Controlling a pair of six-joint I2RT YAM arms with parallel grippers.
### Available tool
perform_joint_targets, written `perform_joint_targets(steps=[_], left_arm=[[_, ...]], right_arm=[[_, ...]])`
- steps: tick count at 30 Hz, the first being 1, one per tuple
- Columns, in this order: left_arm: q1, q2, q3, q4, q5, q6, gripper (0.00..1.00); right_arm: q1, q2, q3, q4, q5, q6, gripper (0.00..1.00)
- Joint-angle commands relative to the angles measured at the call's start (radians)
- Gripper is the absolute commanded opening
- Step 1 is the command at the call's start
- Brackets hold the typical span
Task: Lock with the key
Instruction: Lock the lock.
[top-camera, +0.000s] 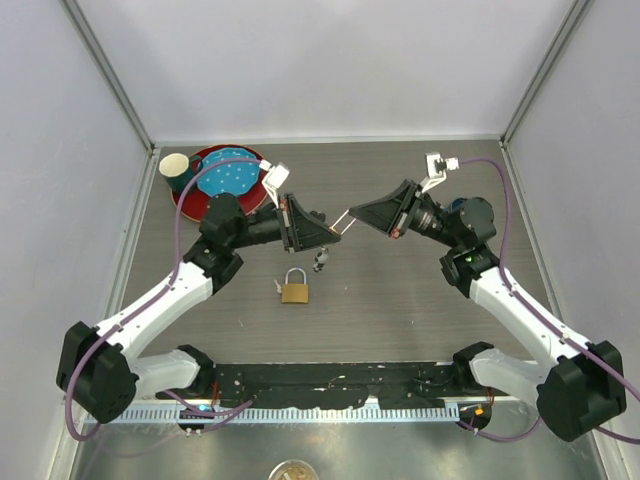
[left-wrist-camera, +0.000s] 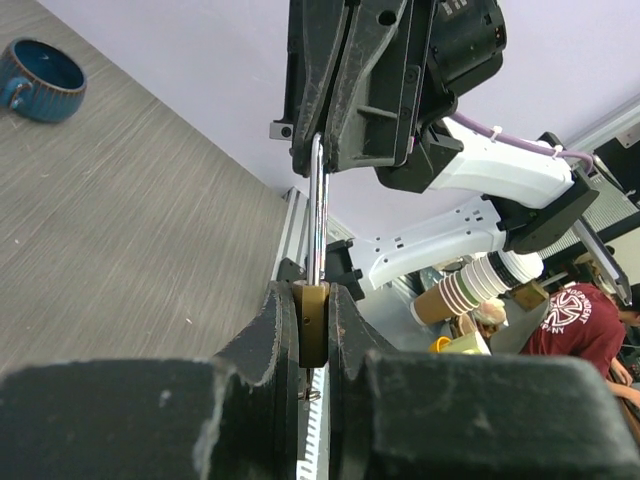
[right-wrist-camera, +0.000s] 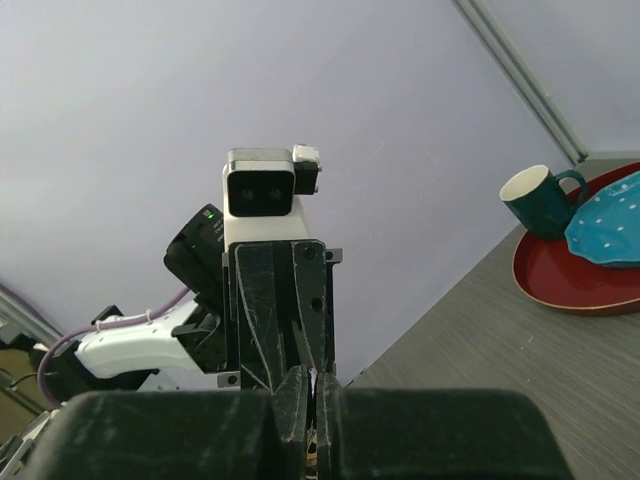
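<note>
Left end effector (left-wrist-camera: 313, 305) pinches brass padlock (left-wrist-camera: 313, 328) at frame bottom; right end effector (left-wrist-camera: 318, 150) pressed together on its shackle (left-wrist-camera: 317, 220). Second padlock (top-camera: 294, 291) lies on table (top-camera: 400, 300), lower centre.

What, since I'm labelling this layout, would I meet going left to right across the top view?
Dark mug → red plate → brass padlock on the table → dangling keys → right gripper.

no legible text anywhere, white emblem (left-wrist-camera: 578, 305) on red shirt (left-wrist-camera: 604, 338) unreadable
</note>
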Motion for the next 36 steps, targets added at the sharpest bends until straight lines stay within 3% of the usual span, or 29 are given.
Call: perform_joint_targets(steps=[1, 14, 24, 36], left_arm=[[0.058, -0.063, -0.001, 0.042, -0.133, 0.015, 0.0], [0.073, -0.066, 0.001, 0.069, -0.217, 0.006, 0.0], [0.075, -0.028, 0.013, 0.125, -0.136, -0.014, 0.0], [0.075, 0.009, 0.013, 0.143, -0.154, -0.026, 0.0]], right_arm=[[-0.012, -0.066, -0.077, -0.067, 0.022, -0.05, 0.02], [-0.008, -0.207, -0.252, -0.048, 0.02, -0.011, 0.02], [-0.006, -0.186, -0.216, -0.056, 0.051, -0.008, 0.01], [0.015, -0.123, -0.233, 0.036, 0.037, 0.032, 0.02]])
